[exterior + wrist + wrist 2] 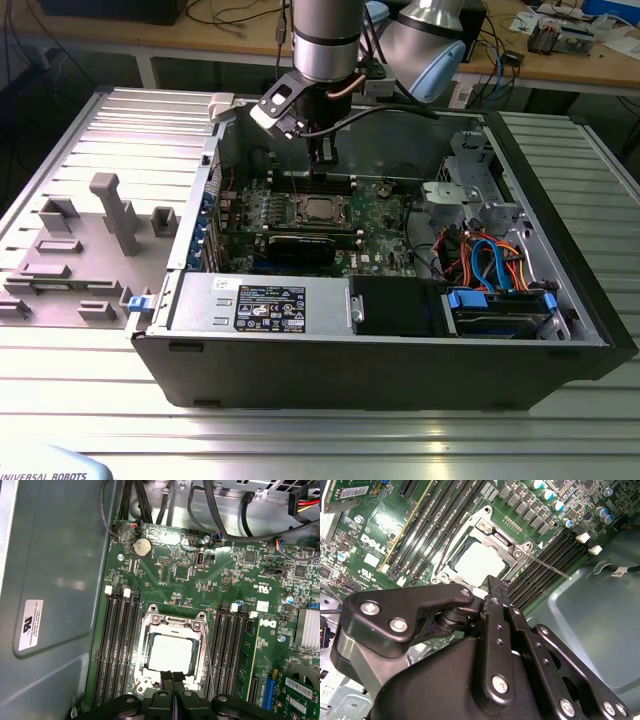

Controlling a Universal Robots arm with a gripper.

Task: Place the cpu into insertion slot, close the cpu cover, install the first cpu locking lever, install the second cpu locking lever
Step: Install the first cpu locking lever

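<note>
The gripper (173, 676), fingers pressed together on nothing, hangs over the cover (175, 624) edge, apparently to push: just beyond its tips the cpu (171, 652) sits in the slot (146, 652), one lever (554, 568) seemingly unlatched.

Exterior view sits up high and well back, looking down into the open computer case (300, 370) on the desk (300, 440), so the whole case fits in. Both wrist views hang way closer over the motherboard (225, 585), peering down past the end effector (173, 676). The second wrist view is the nearer and more slanted one. All three share the cpu (171, 652) and the memory slots (120, 640) flanking it.
</note>
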